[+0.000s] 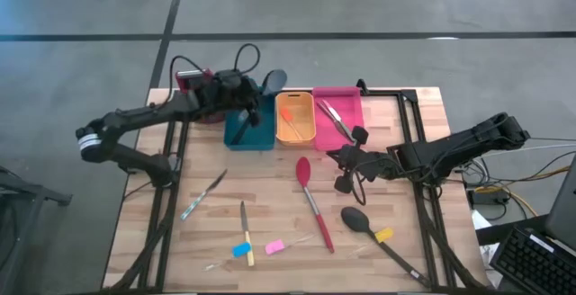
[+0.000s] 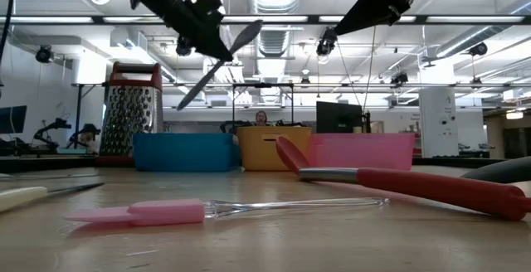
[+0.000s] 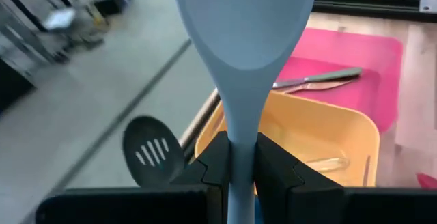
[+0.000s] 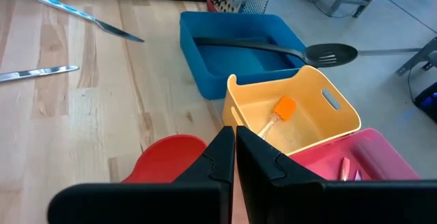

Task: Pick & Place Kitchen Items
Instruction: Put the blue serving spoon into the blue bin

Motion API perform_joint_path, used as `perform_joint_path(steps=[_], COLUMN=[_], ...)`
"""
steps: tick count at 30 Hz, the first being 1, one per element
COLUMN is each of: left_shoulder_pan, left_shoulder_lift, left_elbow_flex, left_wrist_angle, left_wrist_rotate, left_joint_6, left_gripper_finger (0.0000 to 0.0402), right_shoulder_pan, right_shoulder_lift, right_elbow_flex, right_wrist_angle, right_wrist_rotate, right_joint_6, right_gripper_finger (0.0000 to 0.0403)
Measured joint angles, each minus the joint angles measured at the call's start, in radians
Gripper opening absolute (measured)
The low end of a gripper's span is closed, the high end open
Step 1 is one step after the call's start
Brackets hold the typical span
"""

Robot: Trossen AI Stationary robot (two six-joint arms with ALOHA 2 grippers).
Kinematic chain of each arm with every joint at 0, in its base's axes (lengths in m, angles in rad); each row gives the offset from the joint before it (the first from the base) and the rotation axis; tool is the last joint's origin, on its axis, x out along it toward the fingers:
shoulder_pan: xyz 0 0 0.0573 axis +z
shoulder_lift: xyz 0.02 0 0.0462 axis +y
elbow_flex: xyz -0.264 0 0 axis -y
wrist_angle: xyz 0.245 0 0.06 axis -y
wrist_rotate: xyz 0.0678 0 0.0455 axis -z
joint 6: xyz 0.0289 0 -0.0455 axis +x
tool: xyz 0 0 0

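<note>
High view shows my left gripper (image 1: pixel 255 100) clamped on the grey-blue spoon (image 3: pixel 239 60) above the teal bin (image 1: pixel 249 124); my right gripper (image 1: pixel 345 165) hovers shut, empty. Red spoon (image 1: pixel 312 201), black spoon (image 1: pixel 373 232) and knives remain on the desk (image 1: pixel 270 187).

Left arm extended to the rear, its pincer (image 1: pixel 245 106) clamped and raised; right arm reaching inward, its pincer (image 1: pixel 346 163) closed, empty.
</note>
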Motion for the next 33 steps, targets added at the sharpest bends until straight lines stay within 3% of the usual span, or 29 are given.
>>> perform_joint_path(steps=[8,15,27,33], left_shoulder_pan=[0.120,0.176,0.235,0.294], left_shoulder_lift=[0.052,0.111,0.254,0.307], left_elbow_flex=[0.000,0.000,-0.001,-0.001], left_wrist_angle=[-0.027,-0.032,-0.041,-0.052], left_wrist_rotate=[0.059,0.172,0.196,0.314], left_joint_6=[-0.018,-0.053,-0.084,-0.132], left_gripper_finger=[0.0042,0.0042,0.0042,0.0042], right_shoulder_pan=[0.000,0.000,0.000,0.000], right_shoulder_lift=[0.000,0.000,0.000,0.000], right_elbow_flex=[0.000,0.000,0.000,-0.003], right_wrist_angle=[0.000,0.000,0.000,-0.001], right_wrist_rotate=[0.000,0.000,0.000,0.000], right_joint_6=[-0.003,-0.004,-0.004,-0.004], right_gripper_finger=[0.0008,0.0008,0.0008,0.0008])
